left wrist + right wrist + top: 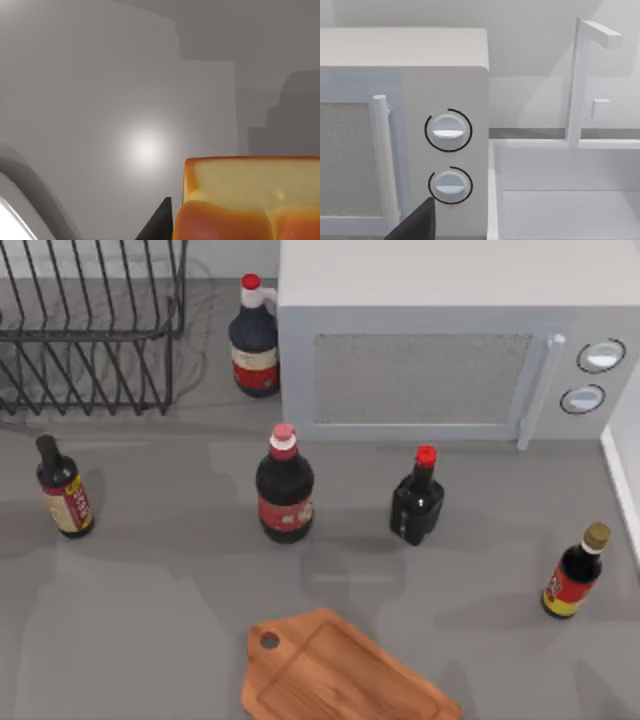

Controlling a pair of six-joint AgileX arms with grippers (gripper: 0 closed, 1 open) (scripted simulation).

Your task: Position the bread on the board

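The bread (250, 200), a golden loaf with a pale cut side and a brown crust, sits close under my left wrist camera above a plain grey surface. A dark finger of my left gripper (161, 222) presses against the loaf's side, so the gripper looks shut on it; the other finger is hidden behind the loaf. The board (340, 670), orange-brown wood with a holed handle tab, lies at the table's front middle with nothing on it. A dark edge of my right gripper (415, 225) shows in front of the microwave's knobs.
Several dark sauce bottles stand around: one at the left (63, 488), one in the middle (284, 485), one to its right (417, 497), one far right (576, 572). A microwave (450, 330) and a wire rack (90, 320) line the back. A white sink (570, 190) is beside the microwave.
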